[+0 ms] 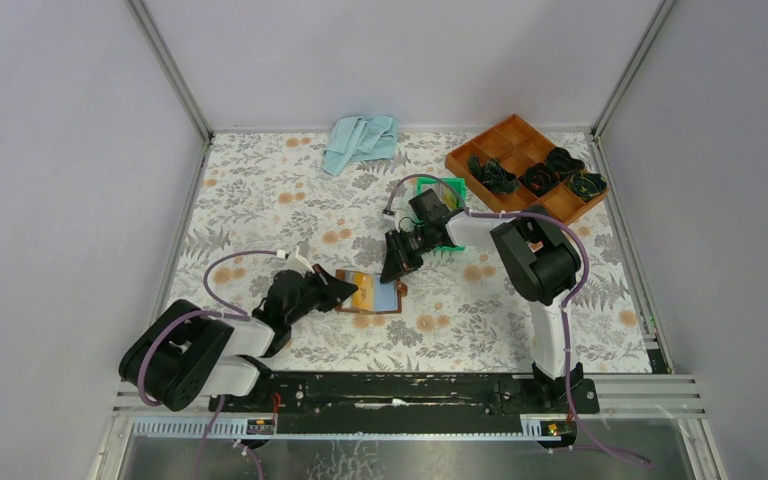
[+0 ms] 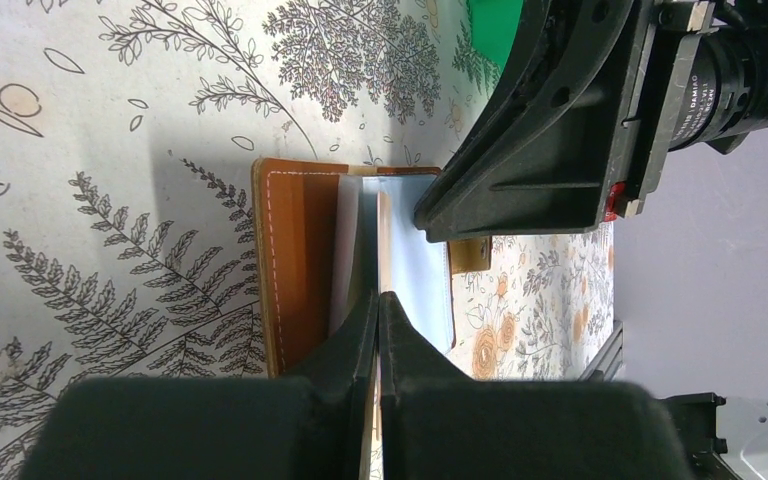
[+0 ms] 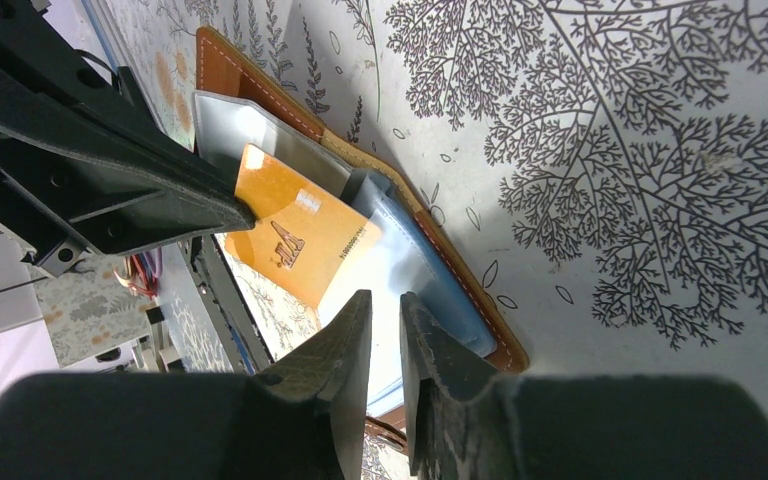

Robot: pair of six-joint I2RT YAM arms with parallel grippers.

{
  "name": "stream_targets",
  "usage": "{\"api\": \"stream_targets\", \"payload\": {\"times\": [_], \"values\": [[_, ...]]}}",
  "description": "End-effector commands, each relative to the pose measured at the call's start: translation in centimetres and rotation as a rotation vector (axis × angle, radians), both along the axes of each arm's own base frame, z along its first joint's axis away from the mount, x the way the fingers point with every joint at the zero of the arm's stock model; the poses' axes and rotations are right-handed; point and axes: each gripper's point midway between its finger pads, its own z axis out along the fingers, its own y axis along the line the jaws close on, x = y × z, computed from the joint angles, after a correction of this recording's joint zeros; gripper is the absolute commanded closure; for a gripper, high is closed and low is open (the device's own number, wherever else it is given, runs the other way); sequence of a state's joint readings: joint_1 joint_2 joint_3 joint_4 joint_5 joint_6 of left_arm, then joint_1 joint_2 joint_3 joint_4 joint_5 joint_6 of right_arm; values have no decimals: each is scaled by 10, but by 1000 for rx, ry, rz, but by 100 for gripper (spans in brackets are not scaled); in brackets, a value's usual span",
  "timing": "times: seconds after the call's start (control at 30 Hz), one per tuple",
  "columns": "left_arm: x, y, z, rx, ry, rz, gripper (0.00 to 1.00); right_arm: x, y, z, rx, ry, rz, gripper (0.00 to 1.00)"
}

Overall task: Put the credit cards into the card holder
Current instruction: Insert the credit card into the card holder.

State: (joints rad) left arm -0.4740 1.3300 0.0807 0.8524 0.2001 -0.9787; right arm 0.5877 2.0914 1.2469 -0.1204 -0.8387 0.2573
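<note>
The brown leather card holder (image 1: pixel 370 311) lies open on the floral table between my two grippers. A gold-tan credit card (image 3: pixel 300 235) rests slanted on its inner pockets, beside a grey sleeve (image 3: pixel 250 130). A light blue plastic sleeve (image 3: pixel 410 270) lies on the holder's other half. My left gripper (image 2: pixel 378 297) is shut, with the thin edge of the gold card between its fingers. My right gripper (image 3: pixel 387 300) hovers just over the light blue sleeve, its jaws a narrow gap apart with nothing between them. From the left wrist, the holder (image 2: pixel 295 260) shows brown with white stitching.
A green plastic bin (image 1: pixel 447 200) stands just behind the right gripper. An orange-brown wooden compartment tray (image 1: pixel 460 160) with dark items sits at the back right. A crumpled light blue cloth (image 1: pixel 360 140) lies at the back middle. Grey walls enclose the table.
</note>
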Motion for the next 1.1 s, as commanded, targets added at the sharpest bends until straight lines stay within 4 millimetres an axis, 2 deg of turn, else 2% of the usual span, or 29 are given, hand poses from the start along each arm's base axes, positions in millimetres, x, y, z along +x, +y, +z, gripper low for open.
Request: {"api": "stream_targets", "payload": {"times": [0.0, 0.23, 1.07], "values": [[-2, 7, -8, 30, 14, 41, 100, 5, -2, 6, 4, -43, -3, 76], [-1, 18, -12, 36, 21, 117, 100, 4, -3, 5, 3, -43, -4, 76], [2, 3, -11, 8, 31, 114, 100, 3, -2, 3, 9, -37, -3, 77]]}}
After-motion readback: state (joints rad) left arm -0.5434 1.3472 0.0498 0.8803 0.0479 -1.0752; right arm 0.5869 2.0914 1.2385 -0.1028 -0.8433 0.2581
